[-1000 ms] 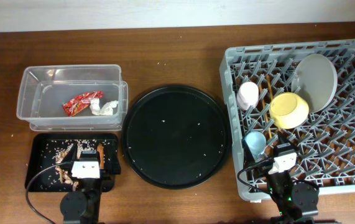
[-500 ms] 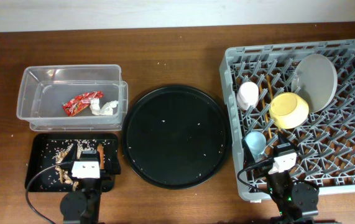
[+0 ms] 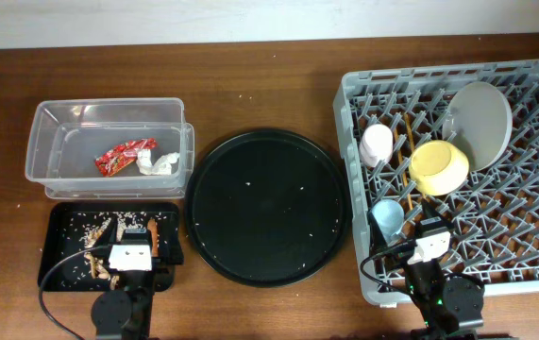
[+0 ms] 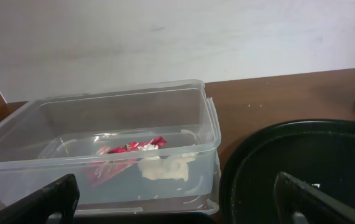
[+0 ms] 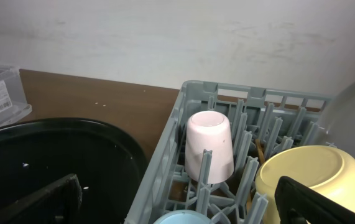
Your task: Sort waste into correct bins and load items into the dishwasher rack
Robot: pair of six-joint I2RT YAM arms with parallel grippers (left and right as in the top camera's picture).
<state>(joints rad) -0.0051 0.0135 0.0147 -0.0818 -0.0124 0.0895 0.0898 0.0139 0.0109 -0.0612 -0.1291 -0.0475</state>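
1. While the red wrapper (image 3: 126, 156) and white tissue (image 3: 160, 164) lie in the clear tub (image 3: 52, 118), food scraps (image 3: 94, 229) dot the small black tray (image 3: 61, 215).
2. Pink cup (image 3: 377, 144), blue cup (image 3: 388, 219), yellow bowl (image 3: 439, 167), plate (image 3: 481, 121) and chopsticks (image 3: 407, 142) sit in the grey rack (image 3: 533, 255).
3. Left gripper (image 3: 129, 247) and right gripper (image 3: 428, 244) gape wide, empty.

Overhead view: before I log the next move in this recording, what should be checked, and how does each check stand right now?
1. red wrapper and tissue inside the clear tub: ok.
2. food scraps and carrot piece in the small black tray: ok.
3. pink cup, blue cup, yellow bowl, plate and chopsticks in the dishwasher rack: ok.
4. round black tray free of waste: not ok, a few pale specks lie on it.
5. left tool and right tool open, holding nothing: ok.
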